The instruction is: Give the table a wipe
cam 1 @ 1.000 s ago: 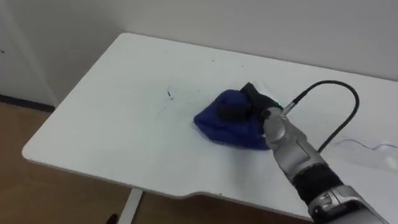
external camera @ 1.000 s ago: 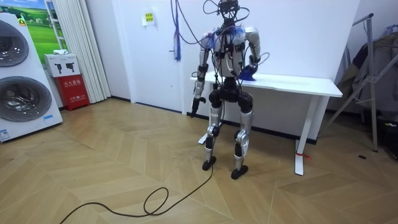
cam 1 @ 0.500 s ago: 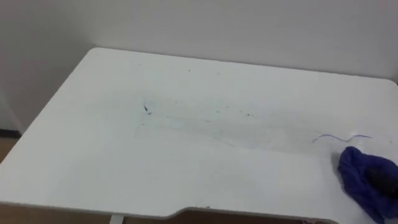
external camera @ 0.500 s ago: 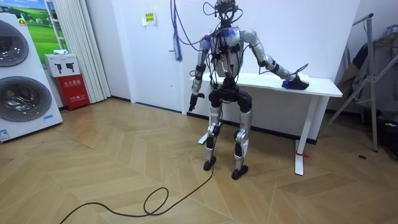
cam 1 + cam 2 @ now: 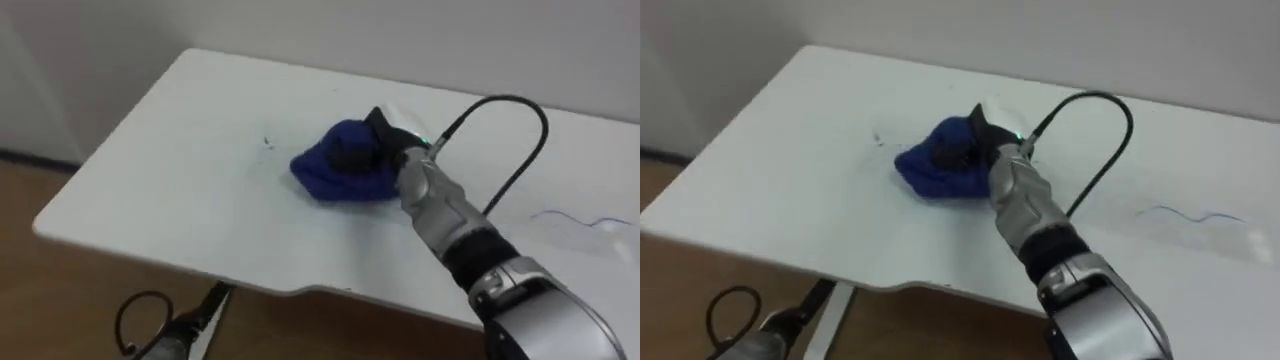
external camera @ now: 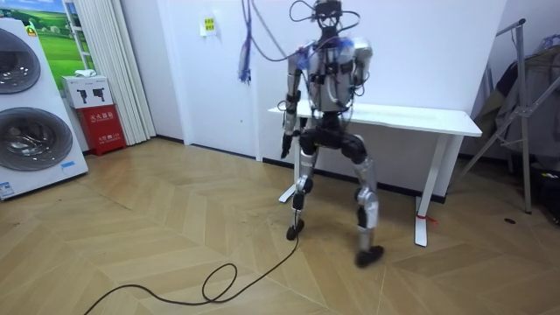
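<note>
A crumpled blue cloth (image 5: 335, 175) lies on the white table (image 5: 180, 200), left of its middle. My right hand (image 5: 372, 152) rests on top of the cloth, its dark fingers curled into the bunched fabric. The silver forearm reaches in from the lower right. A small dark mark (image 5: 267, 141) sits on the tabletop just left of the cloth. My left hand (image 6: 284, 147) hangs beside my hip, away from the table.
A thin blue scribble (image 5: 580, 220) marks the table's right part. A black cable (image 5: 500, 130) loops over the tabletop behind my wrist. A wall runs along the table's far edge. In the room view I stand at the table (image 6: 420, 116) with legs spread wide.
Half a second ago the hand and cloth were at the table's far right; now they are back left of the middle. My stance has widened, with one foot stepped out sideways.
</note>
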{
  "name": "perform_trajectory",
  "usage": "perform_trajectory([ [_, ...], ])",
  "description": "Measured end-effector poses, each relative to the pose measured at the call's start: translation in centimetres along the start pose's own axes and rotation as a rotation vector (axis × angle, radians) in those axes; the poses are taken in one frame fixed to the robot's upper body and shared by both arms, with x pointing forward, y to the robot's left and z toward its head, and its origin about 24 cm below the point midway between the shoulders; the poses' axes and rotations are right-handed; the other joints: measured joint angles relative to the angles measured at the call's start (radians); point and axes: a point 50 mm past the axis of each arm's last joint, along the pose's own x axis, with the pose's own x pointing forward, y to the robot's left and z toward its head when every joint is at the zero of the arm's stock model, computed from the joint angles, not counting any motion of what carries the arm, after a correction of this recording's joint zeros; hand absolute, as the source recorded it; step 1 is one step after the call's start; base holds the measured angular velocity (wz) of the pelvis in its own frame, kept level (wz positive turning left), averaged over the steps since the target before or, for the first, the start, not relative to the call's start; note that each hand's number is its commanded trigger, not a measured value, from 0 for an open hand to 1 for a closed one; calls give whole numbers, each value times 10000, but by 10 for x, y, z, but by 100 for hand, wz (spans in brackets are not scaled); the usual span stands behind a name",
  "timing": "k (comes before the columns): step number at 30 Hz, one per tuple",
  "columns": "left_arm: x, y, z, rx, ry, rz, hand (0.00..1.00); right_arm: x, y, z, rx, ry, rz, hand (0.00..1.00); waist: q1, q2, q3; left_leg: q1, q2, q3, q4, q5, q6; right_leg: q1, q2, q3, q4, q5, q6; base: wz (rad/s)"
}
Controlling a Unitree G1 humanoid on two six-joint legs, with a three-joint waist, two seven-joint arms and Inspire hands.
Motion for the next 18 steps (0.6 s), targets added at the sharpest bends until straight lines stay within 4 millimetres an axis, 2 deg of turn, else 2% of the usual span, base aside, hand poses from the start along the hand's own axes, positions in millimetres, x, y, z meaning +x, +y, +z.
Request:
perform_trajectory([
  [1, 0, 11, -8, 41, 214, 288, 0, 0, 3, -16, 246, 498, 188, 100, 137, -13, -4, -110, 428, -262, 12, 28, -337, 40, 15, -57, -684, 548, 30, 48],
  [2, 0, 22, -14, 67, 387, 562, 0, -1, 2, -28, 1269, 639, 166, 100, 72, -39, -5, -223, 824, -558, 80, 27, -706, 86, 69, -108, -1071, 1099, 93, 68],
  [3, -1, 31, -17, 39, 458, 784, 0, -1, -2, -38, 1627, 736, 81, 100, -131, -90, -8, -333, 1178, -864, 231, -35, -1045, 90, 118, -186, -873, 1413, 120, 72],
  [4, -1, 37, -18, 44, 483, 930, 0, -1, -4, -43, 1796, 832, 25, 100, -267, -176, 1, -386, 1303, -964, 347, -75, -1118, 80, 157, -239, -607, 1539, 253, 77],
  [5, -2, 43, -21, 19, 523, 1117, 0, -4, -7, -63, 1997, 1144, -115, 100, -458, -133, -4, -393, 1747, -1087, 591, -116, -937, 132, 331, -402, 337, 596, 1179, 70],
  [6, -2, 43, -23, -10, 592, 1016, 0, -10, -11, -89, 2064, 1624, -292, 100, -742, -19, -11, -373, 2242, -979, 641, 27, -309, 137, 599, -648, 1173, -121, 644, 60],
  [7, -2, 43, -24, -60, 602, 1006, 0, -13, -16, -104, 2016, 1955, -414, 100, -848, -1, 1, -329, 2415, -813, 575, 140, -115, 133, 706, -672, 1394, -483, 588, 34],
  [8, -2, 41, -25, -125, 636, 956, 0, -21, -27, -131, 1856, 2609, -758, 100, -1046, 76, 11, -134, 2670, -547, 263, 376, -6, -2, 884, -693, 1846, -918, 343, 7],
  [9, -2, 40, -29, -103, 747, 924, 0, -30, -35, -156, 1710, 3232, -1090, 100, -1369, 107, -8, -48, 2812, -282, 171, 740, -91, -63, 1094, -708, 1965, -1101, 125, -5],
  [10, -2, 39, -31, -91, 818, 913, 0, -36, -38, -167, 1661, 3551, -1252, 100, -1522, 106, -30, -28, 2823, -28, 185, 923, -207, -82, 1211, -689, 1919, -1145, 22, -15],
  [11, -2, 38, -34, -191, 915, 859, 0, -43, -38, -180, 1614, 3948, -1446, 100, -1751, 135, -116, -69, 2814, 496, 414, 1080, -336, -74, 1468, -672, 1647, -1084, -181, -18],
  [12, -2, 37, -34, -334, 914, 818, 0, -45, -39, -185, 1575, 4101, -1533, 100, -1929, 197, -130, -77, 2809, 714, 564, 1113, -387, -12, 1641, -661, 1421, -1012, -301, -29],
  [13, -1, 34, -32, -523, 818, 738, 0, -46, -36, -187, 1618, 4254, -1563, 100, -2190, 319, -147, -68, 2774, 1227, 859, 1119, -397, 130, 2026, -571, 923, -825, -586, -33],
  [14, -1, 33, -25, -510, 598, 722, 0, -44, -33, -181, 1661, 4220, -1544, 100, -2394, 326, -144, -170, 2548, 1612, 1203, 1113, -395, 203, 2297, -364, 505, -696, -708, -32],
  [15, -1, 33, -20, -525, 470, 709, 0, -43, -32, -177, 1635, 4125, -1533, 100, -2440, 264, -160, -208, 2414, 1824, 1324, 1093, -367, 172, 2393, -212, 386, -619, -765, -29],
  [16, -1, 29, -12, -552, 233, 614, 0, -39, -29, -165, 1546, 3830, -1472, 100, -2435, 259, -164, -238, 2063, 2149, 1560, 856, -111, 143, 2557, 134, 200, -513, -815, -34],
  [17, 0, 22, -8, -582, 78, 446, 0, -33, -27, -151, 1334, 3524, -1398, 100, -2323, 313, -145, -240, 1371, 2143, 1687, 367, 52, 148, 2667, 560, 140, -456, -872, -43],
  [18, 0, 17, -8, -596, 55, 340, 0, -30, -27, -143, 1290, 3364, -1365, 100, -2237, 378, -159, -206, 991, 2136, 1675, 81, 165, 126, 2708, 720, 91, -398, -861, -57],
])
